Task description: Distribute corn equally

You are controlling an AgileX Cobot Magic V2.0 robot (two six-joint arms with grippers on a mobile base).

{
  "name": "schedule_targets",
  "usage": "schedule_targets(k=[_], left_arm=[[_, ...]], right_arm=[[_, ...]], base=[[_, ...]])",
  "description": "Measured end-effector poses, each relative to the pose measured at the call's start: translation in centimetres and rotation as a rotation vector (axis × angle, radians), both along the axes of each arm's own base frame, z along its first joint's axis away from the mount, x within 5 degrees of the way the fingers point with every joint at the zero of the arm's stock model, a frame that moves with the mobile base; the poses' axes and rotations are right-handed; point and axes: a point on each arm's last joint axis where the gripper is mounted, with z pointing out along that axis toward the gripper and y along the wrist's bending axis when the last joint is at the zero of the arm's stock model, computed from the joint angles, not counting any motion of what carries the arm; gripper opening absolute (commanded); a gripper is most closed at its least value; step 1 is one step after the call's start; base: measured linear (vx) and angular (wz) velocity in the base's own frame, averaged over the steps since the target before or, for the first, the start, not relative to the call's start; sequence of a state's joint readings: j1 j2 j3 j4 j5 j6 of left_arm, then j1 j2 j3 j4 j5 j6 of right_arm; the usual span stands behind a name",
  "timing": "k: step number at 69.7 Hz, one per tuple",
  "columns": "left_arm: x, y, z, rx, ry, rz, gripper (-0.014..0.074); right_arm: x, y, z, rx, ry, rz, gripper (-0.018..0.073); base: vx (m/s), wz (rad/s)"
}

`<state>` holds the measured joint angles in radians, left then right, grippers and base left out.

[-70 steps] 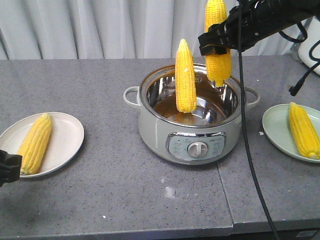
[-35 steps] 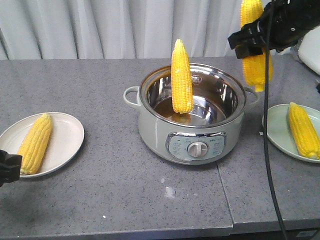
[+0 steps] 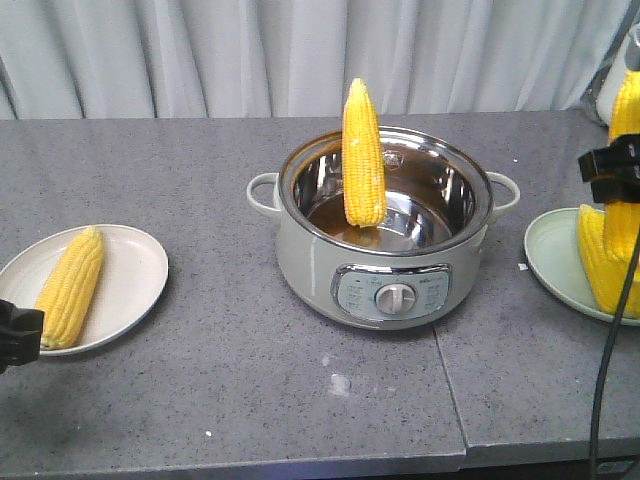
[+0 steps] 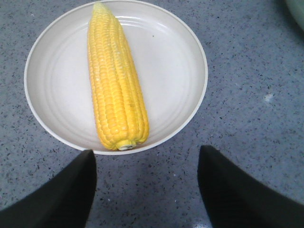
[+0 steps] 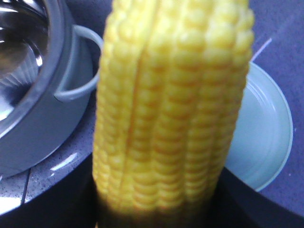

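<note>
While the right hand (image 3: 612,175) grips 1 cob (image 5: 171,104) upright above the right plate (image 3: 550,255), the left hand (image 4: 146,159) hangs wide open.

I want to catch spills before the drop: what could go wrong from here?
The held cob in the right gripper hangs upright above the green plate, where a second cob already lies; released, it may hit that one and roll off. The leaning cob in the pot could topple.
</note>
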<state>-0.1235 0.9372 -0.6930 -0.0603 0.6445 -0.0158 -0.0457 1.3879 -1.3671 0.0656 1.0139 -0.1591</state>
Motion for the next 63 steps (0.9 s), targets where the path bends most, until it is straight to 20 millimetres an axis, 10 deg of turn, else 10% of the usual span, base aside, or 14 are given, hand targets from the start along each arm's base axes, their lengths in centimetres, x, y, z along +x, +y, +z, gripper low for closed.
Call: schedule_targets(k=[41, 63], left_arm=[[0.0, 0.0, 0.0, 0.000, 0.000, 0.000, 0.0472], [0.0, 0.0, 0.0, 0.000, 0.000, 0.000, 0.0472]], right_arm=[[-7.6, -0.3, -6.6, 0.047, 0.048, -0.064, 0.0194], [-9.7, -0.1, -6.5, 0.052, -0.003, -0.076, 0.0194]], base=[[0.00, 0.00], [0.00, 0.00]])
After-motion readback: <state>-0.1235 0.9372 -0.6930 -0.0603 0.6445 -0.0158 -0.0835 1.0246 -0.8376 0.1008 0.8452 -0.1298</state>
